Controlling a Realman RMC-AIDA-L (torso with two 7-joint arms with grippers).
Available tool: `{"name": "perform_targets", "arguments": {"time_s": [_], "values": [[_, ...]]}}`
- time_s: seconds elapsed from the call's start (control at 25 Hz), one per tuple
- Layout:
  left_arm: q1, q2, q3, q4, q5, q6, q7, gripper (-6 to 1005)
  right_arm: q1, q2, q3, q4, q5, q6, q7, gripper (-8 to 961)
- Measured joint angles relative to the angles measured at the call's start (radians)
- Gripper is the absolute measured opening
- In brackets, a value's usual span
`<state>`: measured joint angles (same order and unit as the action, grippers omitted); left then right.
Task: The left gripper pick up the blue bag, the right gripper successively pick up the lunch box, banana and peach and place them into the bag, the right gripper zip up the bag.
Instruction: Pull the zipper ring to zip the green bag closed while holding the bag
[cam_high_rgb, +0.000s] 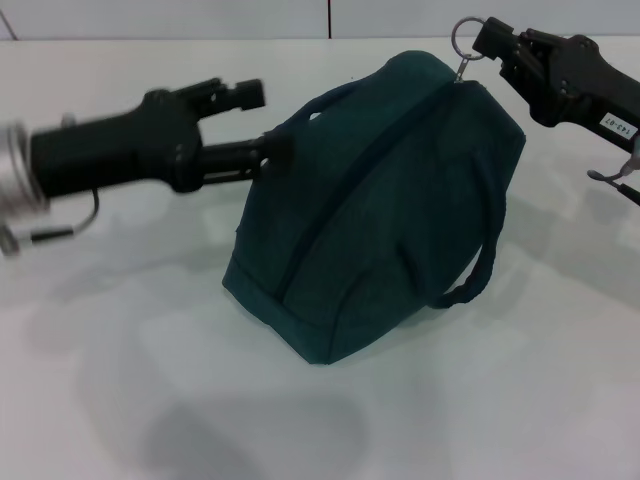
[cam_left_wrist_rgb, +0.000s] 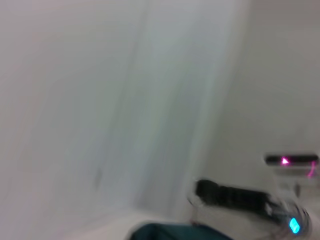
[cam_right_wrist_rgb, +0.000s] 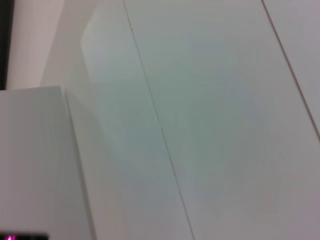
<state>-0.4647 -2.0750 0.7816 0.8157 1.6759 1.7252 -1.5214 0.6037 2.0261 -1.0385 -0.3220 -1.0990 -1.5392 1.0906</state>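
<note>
The blue bag (cam_high_rgb: 385, 200) stands on the white table with its zipper closed and one loop handle (cam_high_rgb: 475, 275) hanging down its right side. My right gripper (cam_high_rgb: 478, 42) is at the bag's top far end, shut on the metal ring pull (cam_high_rgb: 465, 35), which it holds upright. My left gripper (cam_high_rgb: 268, 122) is at the bag's left side with its jaws apart; the lower finger (cam_high_rgb: 275, 150) hovers in front of the fabric near the other handle. A sliver of the bag shows in the left wrist view (cam_left_wrist_rgb: 175, 232). The lunch box, banana and peach are out of view.
The white table (cam_high_rgb: 120, 380) spreads around the bag. The left wrist view shows a pale wall and my right arm (cam_left_wrist_rgb: 230, 194) farther off. The right wrist view shows only white panels (cam_right_wrist_rgb: 200, 125).
</note>
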Motion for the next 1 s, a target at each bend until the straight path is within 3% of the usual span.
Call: {"name": "perform_targets", "arguments": {"time_s": [0.08, 0.2, 0.36, 0.68, 1.0], "values": [[-0.018, 0.0, 0.044, 0.177, 0.067, -0.003, -0.155, 797, 0.0, 0.0, 0.0, 0.0, 0.0, 0.013, 0.0, 2], [-0.05, -0.008, 0.133, 0.438, 0.178, -0.015, -0.402, 816, 0.0, 0.001, 0.0, 0.0, 0.0, 0.027, 0.0, 1], [-0.082, -0.01, 0.301, 0.658, 0.273, -0.087, -0.639, 842, 0.003, 0.002, 0.0, 0.0, 0.001, 0.036, 0.0, 1], [-0.091, -0.011, 0.533, 0.808, 0.451, -0.201, -0.801, 841, 0.005, 0.002, 0.0, 0.01, 0.0, 0.04, 0.0, 2], [-0.096, -0.012, 0.586, 0.818, 0.525, -0.226, -0.857, 838, 0.005, 0.0, 0.0, 0.011, -0.001, 0.04, 0.0, 1]]}}
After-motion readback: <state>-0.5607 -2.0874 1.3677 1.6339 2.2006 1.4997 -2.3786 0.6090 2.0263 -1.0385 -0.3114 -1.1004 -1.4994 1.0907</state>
